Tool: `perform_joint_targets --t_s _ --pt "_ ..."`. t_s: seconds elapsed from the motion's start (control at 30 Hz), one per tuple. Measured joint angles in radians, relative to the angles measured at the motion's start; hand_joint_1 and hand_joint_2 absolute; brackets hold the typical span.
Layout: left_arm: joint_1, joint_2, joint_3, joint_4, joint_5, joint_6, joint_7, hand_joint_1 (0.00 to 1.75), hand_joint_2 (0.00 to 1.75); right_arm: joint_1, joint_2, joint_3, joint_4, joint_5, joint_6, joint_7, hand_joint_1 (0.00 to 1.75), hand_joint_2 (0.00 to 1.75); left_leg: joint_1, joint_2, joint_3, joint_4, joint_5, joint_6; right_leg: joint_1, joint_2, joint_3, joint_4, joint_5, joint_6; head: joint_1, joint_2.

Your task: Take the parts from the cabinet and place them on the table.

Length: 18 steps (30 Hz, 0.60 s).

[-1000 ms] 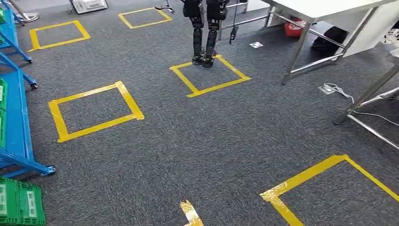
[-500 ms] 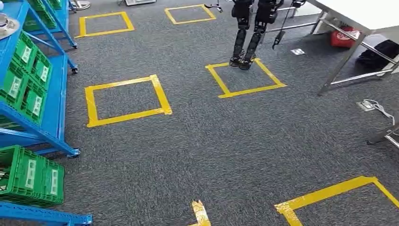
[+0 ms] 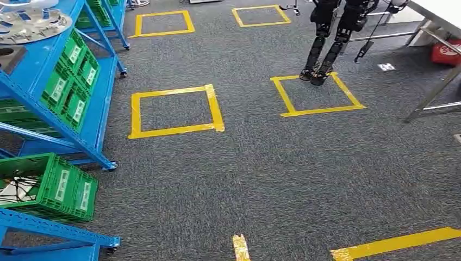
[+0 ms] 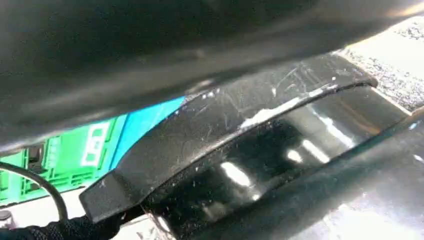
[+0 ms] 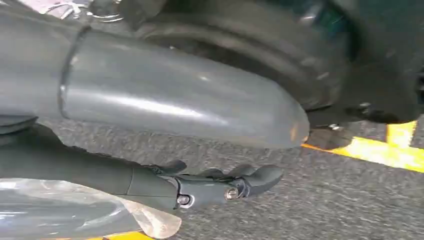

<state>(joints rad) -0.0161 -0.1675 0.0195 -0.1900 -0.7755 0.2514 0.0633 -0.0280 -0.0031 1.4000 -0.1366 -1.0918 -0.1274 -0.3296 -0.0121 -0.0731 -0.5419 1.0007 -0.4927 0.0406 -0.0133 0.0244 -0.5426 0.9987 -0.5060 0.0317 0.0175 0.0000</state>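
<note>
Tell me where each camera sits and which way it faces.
Head view: high on the body, facing forward and down at carpet, yellow tape, blue rack, green crates.
Left wrist view: on the left arm, facing the crates past blurred dark body parts.
Right wrist view: behind the empty right hand, facing the carpet.
Shared: carpet and tape, head and right wrist.

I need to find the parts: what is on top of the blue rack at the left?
On the top shelf of the blue rack lies a round silver part; beside it is a dark tray. The frame edge cuts off the rest.
</note>
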Motion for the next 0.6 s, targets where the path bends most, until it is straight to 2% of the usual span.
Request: perform_joint_targets --t_s 0.2,0.3,0.43,0.6 --pt "0.0 0.001 0.0 0.0 0.0 0.0 0.0 0.0 0.0 0.0 0.0 0.0 0.001 -0.002 0.003 0.0 0.0 0.0 0.002 0.0 0.005 -0.01 0.002 -0.003 0.004 0.0 0.001 0.001 -0.004 -0.013 0.0 0.0" --pt "0.0 0.001 0.0 0.0 0.0 0.0 0.0 0.0 0.0 0.0 0.0 0.0 0.001 -0.002 0.004 -0.001 0.0 0.0 0.004 0.0 0.006 -0.013 0.002 -0.023 0.004 0.0 0.001 0.002 -0.005 -0.014 0.0 0.0" --pt "0.0 0.001 0.0 0.0 0.0 0.0 0.0 0.0 0.0 -0.001 0.0 0.0 0.001 -0.003 0.004 -0.001 0.0 0.0 0.005 0.0 0.006 -0.013 0.0 -0.029 0.004 0.0 0.001 0.002 -0.006 -0.015 0.0 0.0" --pt "0.0 0.001 0.002 0.0 0.001 0.0 0.006 0.0 0.0 -0.001 0.0 0.0 0.001 -0.002 0.004 -0.003 0.0 0.0 0.003 0.0 0.005 -0.012 0.0 -0.03 0.003 0.0 0.002 0.002 -0.006 -0.015 0.001 0.0"
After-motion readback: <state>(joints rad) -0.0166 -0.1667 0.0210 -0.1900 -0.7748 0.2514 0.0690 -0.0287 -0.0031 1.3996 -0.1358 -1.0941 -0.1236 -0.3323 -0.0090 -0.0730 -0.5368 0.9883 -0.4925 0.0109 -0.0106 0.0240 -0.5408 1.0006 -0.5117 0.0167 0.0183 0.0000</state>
